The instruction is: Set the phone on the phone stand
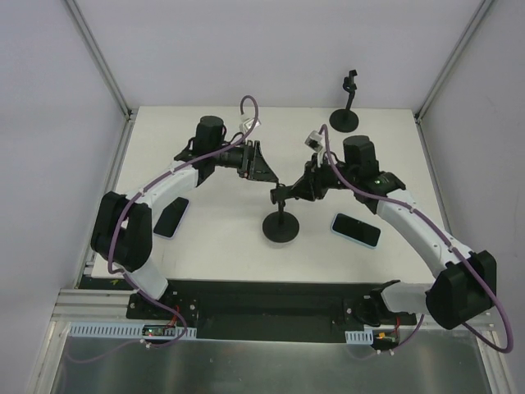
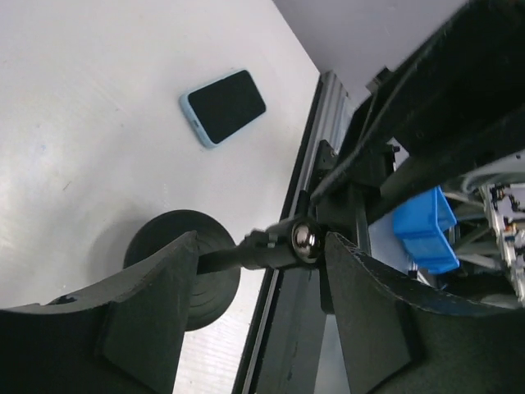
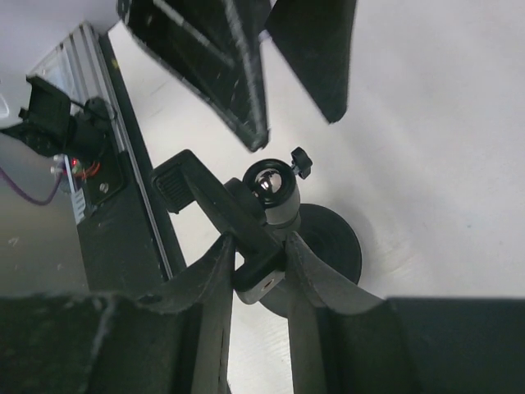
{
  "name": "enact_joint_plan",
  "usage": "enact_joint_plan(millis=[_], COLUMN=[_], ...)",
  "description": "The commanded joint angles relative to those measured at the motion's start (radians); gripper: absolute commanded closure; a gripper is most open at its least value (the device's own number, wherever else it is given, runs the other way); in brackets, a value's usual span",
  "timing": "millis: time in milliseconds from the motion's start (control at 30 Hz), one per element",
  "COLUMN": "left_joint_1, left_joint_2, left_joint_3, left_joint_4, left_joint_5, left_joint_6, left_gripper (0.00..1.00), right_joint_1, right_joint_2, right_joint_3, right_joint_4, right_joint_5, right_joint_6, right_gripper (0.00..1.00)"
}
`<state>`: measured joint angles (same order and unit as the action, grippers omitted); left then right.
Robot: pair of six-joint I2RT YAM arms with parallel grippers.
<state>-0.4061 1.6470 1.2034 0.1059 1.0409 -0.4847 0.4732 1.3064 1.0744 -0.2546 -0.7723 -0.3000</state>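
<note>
A black phone stand stands mid-table on its round base (image 1: 280, 227). My right gripper (image 1: 285, 194) is shut on the stand's clamp arm (image 3: 246, 238), just below its shiny ball joint (image 3: 269, 182); in the right wrist view my right gripper (image 3: 261, 275) pinches it from both sides. My left gripper (image 1: 261, 162) is open and empty, just behind the stand's top. In the left wrist view my left gripper (image 2: 258, 324) has the ball joint (image 2: 305, 238) between its spread fingers. A blue-cased phone (image 1: 356, 230) lies flat to the right of the stand, and it also shows in the left wrist view (image 2: 223, 105).
A second black phone (image 1: 171, 217) lies flat near the left arm. A second black stand (image 1: 349, 103) is at the table's back edge. White walls enclose the table, and a metal rail (image 1: 246, 308) runs along the near edge.
</note>
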Motion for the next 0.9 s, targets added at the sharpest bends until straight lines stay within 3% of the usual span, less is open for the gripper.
enact_joint_plan(millis=[0,200,333,500,667,733,800,867], left_joint_1=[-0.032,-0.066,-0.098,-0.152,-0.154,-0.149,-0.145,-0.142], left_joint_2=[0.026,0.047,0.031,0.034,0.027,0.013,-0.006,-0.042], left_joint_3=[-0.027,-0.062,-0.102,-0.157,-0.16,-0.151,-0.13,-0.127], left_joint_4=[0.201,0.274,0.356,0.596,0.632,0.582,0.441,0.311], left_joint_5=[0.146,0.182,0.197,0.306,0.286,0.252,0.174,0.035], left_joint_6=[-0.031,-0.014,-0.032,-0.173,-0.183,-0.148,-0.048,0.042], left_gripper=[0.41,0.46,0.29,0.27,0.63,0.71,0.98,1.0], right_joint_1=[-0.054,-0.079,-0.08,-0.09,-0.088,-0.09,-0.09,-0.084], right_joint_2=[-0.121,-0.151,-0.173,-0.171,-0.171,-0.179,-0.19,-0.2], right_joint_3=[-0.036,-0.048,-0.031,0.018,0.01,-0.005,-0.017,-0.033], right_joint_4=[0.331,0.452,0.486,0.503,0.543,0.545,0.545,0.526], right_joint_5=[-0.039,-0.077,-0.116,-0.194,-0.223,-0.21,-0.187,-0.139], right_joint_6=[0.195,0.361,0.427,0.472,0.495,0.489,0.489,0.486], right_gripper=[1.0,1.0,0.99,1.0,1.0,1.0,1.0,1.0])
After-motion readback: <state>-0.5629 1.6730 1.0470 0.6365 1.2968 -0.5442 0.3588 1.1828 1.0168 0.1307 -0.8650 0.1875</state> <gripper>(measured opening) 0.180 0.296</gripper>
